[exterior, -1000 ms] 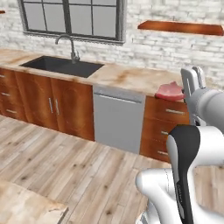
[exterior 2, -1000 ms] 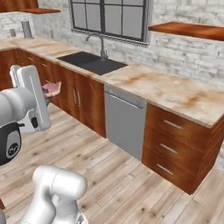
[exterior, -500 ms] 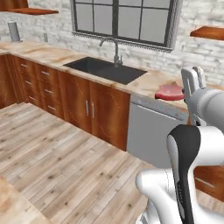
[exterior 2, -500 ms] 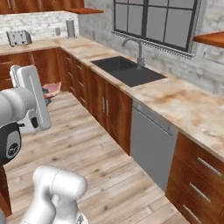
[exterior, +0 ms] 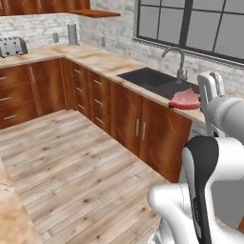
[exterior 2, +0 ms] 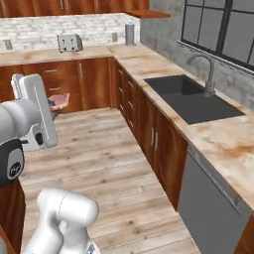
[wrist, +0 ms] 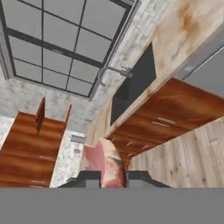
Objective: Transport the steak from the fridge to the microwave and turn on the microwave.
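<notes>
- While held up in the air, well above the wooden floor, the steak is pinched between the fingers, w/ gripper closed on it.
- In hand view, the red-pink meat is seen sticking out past both dark tips.
- In left base view, steak is seen in front of the sink and faucet, on the right.
- In right base view, steak is seen at left, beside the white arm, before the wood cabinets.
- A toaster is set on the far tabletop, near the corner.
- A window is seen behind the sink.
</notes>
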Controlling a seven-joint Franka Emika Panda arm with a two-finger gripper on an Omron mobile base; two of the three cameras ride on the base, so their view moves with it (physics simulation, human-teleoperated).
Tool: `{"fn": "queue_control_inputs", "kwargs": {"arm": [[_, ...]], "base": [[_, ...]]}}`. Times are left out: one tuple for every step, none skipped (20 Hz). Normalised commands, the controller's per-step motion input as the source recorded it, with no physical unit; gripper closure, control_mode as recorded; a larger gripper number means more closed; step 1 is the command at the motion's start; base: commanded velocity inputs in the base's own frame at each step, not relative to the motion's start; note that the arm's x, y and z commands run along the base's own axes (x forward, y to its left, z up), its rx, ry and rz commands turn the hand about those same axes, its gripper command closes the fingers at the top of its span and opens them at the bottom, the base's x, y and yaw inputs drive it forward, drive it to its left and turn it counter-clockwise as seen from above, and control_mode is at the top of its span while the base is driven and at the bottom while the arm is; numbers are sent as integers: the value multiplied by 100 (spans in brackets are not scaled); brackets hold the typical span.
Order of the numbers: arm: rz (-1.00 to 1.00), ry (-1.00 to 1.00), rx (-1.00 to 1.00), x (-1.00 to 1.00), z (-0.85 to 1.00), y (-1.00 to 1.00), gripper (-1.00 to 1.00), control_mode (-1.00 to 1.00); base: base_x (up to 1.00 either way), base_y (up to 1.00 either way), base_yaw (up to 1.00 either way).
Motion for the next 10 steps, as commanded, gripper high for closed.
{"fn": "queue_control_inputs", "kwargs": {"arm": [[0,0,0,0,0,0,100,100],[0,0,0,0,0,0,100,100],[0,0,0,0,0,0,100,100],[0,0,0,0,0,0,100,100],[0,0,0,0,0,0,100,100],[0,0,0,0,0,0,100,100],[0,0,0,0,0,0,100,100],[0,0,0,0,0,0,100,100],[0,0,0,0,0,0,100,100],[0,0,0,0,0,0,100,100]], "base": [[96,0,43],[96,-1,43],[97,-2,43],[98,-5,42],[98,-7,41],[99,-10,41],[99,-13,41],[96,-16,40],[97,-17,40],[98,-14,39]]}}
